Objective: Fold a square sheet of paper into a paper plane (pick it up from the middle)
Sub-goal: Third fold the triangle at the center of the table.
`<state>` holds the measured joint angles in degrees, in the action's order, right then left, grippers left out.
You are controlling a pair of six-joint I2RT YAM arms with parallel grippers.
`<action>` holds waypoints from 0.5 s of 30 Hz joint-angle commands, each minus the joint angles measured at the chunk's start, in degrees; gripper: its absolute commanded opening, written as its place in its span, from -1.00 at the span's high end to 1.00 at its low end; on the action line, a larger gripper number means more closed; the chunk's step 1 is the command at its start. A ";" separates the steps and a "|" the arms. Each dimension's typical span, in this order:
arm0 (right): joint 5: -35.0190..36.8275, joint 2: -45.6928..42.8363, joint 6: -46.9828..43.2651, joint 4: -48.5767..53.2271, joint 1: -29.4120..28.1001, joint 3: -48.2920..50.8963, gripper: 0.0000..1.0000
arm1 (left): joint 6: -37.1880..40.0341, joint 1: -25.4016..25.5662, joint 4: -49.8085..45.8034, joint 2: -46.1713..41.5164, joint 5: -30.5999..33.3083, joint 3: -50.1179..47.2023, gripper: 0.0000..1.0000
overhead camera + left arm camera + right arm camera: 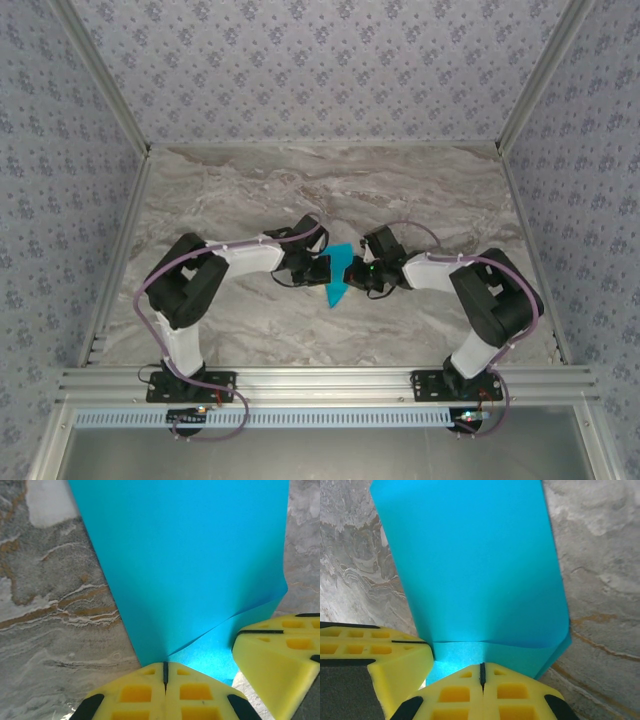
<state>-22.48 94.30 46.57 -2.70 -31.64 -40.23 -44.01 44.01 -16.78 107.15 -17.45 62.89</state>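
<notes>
While both arms reach inward over the marble table (300, 190), the left gripper (165, 666) has its jaws pressed together on an edge of the square sheet of paper (337, 285) — the cyan edge runs straight into the seam between its yellow fingertips. The sheet is at the table's centre, between the two wrists. It is partly creased, with one folded layer overlapping another, and it appears to be raised off the marble rather than lying flat. Just beside the left gripper, the right gripper (482, 666) is likewise clamped shut on the sheet's edge. Three hazards are likely. With two pinch points so close together, any opposing pull or twist would probably tear or crumple the thin paper. Unequal travel of the arms would skew the crease. A shallow edge grip may slip — dropping the sheet and losing the fold's alignment.
</notes>
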 commanded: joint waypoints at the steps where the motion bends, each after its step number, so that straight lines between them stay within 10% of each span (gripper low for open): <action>1: 2.23 0.16 -1.17 2.70 2.30 1.98 1.00 | 1.22 0.33 -5.88 2.29 3.71 0.69 1.00; 9: 0.85 -5.73 -1.35 3.65 10.90 3.83 1.00 | 2.87 0.47 -7.40 3.83 4.36 0.71 1.00; 15: 1.56 -8.92 -4.22 6.39 6.70 0.53 1.00 | 4.58 0.63 -7.21 4.33 4.42 2.09 1.00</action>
<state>-21.78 86.24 44.60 1.15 -22.55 -37.58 -41.74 44.38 -18.74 108.25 -16.88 64.82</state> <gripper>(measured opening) 0.067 0.054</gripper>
